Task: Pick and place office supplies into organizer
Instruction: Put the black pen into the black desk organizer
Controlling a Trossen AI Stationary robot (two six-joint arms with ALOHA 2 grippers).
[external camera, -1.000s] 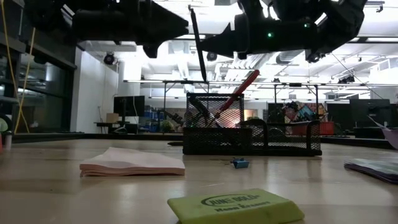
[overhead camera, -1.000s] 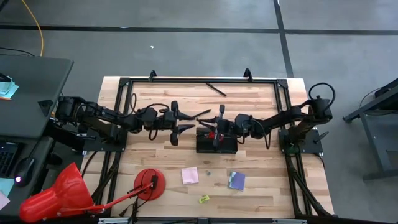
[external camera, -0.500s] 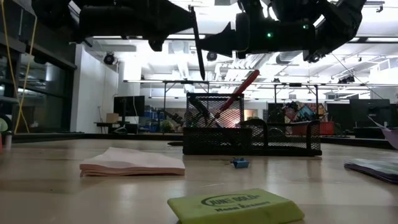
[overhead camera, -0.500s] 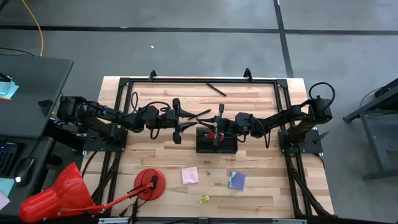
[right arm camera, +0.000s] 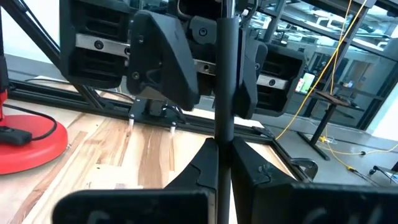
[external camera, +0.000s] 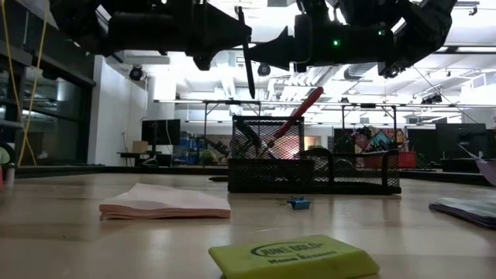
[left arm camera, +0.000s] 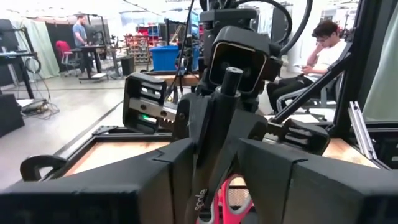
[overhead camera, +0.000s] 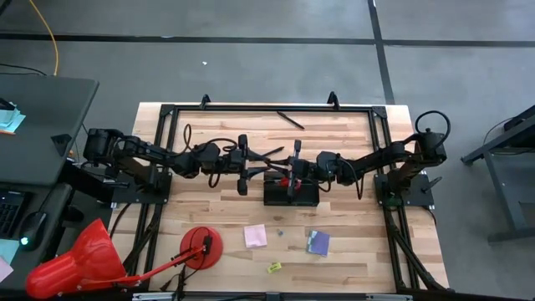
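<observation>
On my desk the black organizer sits near the middle, red scissors leaning inside it. My right end effector hangs above it, clamped tight on an upright dark pen. My left end effector meets it just beside the organizer, fingers part closed around the same pen. A pink pad and a yellow eraser lie on the wood nearer the front edge.
</observation>
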